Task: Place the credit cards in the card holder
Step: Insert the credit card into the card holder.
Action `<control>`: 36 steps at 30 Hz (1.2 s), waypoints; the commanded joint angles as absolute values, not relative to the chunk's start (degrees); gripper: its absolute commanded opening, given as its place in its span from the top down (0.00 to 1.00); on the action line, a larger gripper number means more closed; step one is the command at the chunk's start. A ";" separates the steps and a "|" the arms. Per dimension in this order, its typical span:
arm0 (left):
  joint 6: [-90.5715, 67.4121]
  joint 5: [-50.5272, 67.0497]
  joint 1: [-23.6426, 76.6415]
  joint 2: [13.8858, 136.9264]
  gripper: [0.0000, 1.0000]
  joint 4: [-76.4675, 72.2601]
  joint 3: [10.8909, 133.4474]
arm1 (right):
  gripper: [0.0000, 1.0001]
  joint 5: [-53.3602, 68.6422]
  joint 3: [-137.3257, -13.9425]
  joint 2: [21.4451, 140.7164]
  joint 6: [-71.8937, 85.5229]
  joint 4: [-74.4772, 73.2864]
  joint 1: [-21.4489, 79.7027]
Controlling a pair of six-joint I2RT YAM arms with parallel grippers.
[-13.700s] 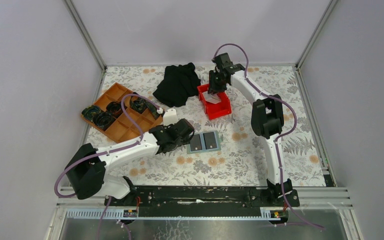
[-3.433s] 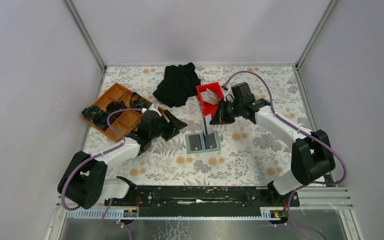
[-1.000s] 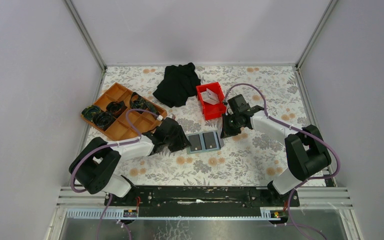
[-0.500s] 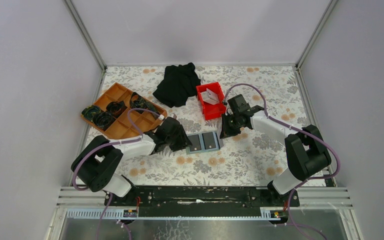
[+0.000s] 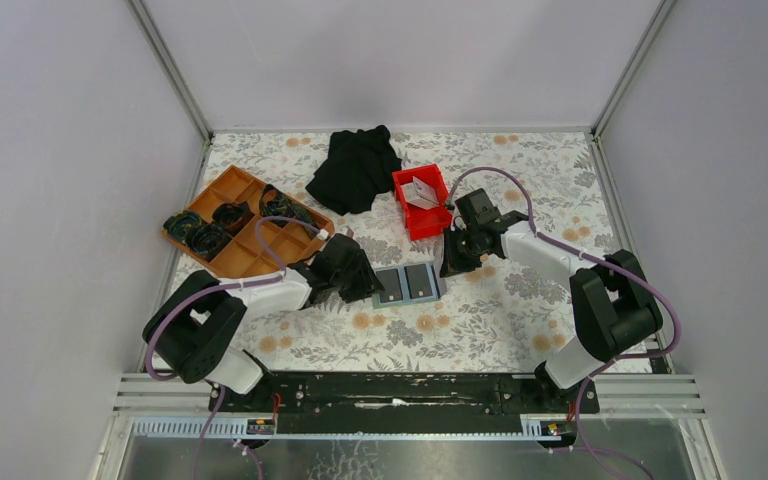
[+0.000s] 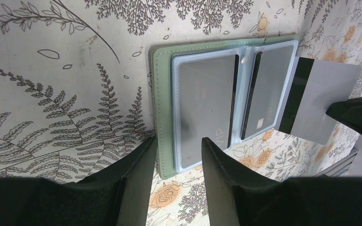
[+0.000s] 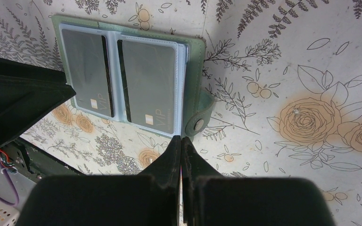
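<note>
Your right gripper (image 7: 181, 141) is closed on a grey credit card (image 6: 323, 101) with a dark stripe. In its own wrist view the card shows only edge-on. From the left wrist view, the card's striped edge meets the 3 o'clock edge of the card holder (image 6: 162, 94). Whether it has entered the pocket cannot be told.

Your left gripper (image 6: 179, 141) has its fingers apart, straddling the holder's edge on the opposite side. A pinch is not confirmed.

The holder lies open and flat near the middle of the table (image 5: 520, 320). A dark-faced card sits in each clear pocket (image 7: 87, 70) (image 7: 148, 84). The snap tab (image 7: 199, 123) projects on the right gripper's side, just beside the fingertips. There is bare cloth from 3 through 6 o'clock of the holder.

Since about three seconds ago, the right arm has come down from holding the card upright over the holder. The left arm has moved from beside the tray to the holder's 9 o'clock edge. Over the last second nothing visibly shifted.

Surroundings, seen from above:
- The red bin (image 5: 425, 222) is at 12 o'clock of the holder, near the right arm, with white cards (image 5: 422, 190) inside.
- The black cloth (image 5: 355, 168) is at 11 o'clock.
- The orange tray (image 5: 250, 255) is at 10 o'clock, close behind the left arm.
</note>
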State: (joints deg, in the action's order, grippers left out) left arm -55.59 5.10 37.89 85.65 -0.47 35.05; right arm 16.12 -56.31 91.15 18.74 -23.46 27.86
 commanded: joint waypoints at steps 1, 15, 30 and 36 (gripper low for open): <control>-55.45 4.32 38.55 87.08 0.53 -0.33 35.52 | 1.00 16.59 -57.33 88.48 18.69 -24.04 28.33; -56.58 3.43 39.61 86.92 0.53 -0.43 35.16 | 1.00 15.64 -57.09 86.57 18.30 -25.39 28.38; -56.91 3.01 40.24 86.54 0.54 -0.30 34.89 | 1.00 16.55 -57.68 85.50 18.85 -25.49 28.33; -56.87 2.97 40.34 86.49 0.53 -0.26 34.82 | 1.00 14.86 -56.99 86.30 18.60 -25.23 28.36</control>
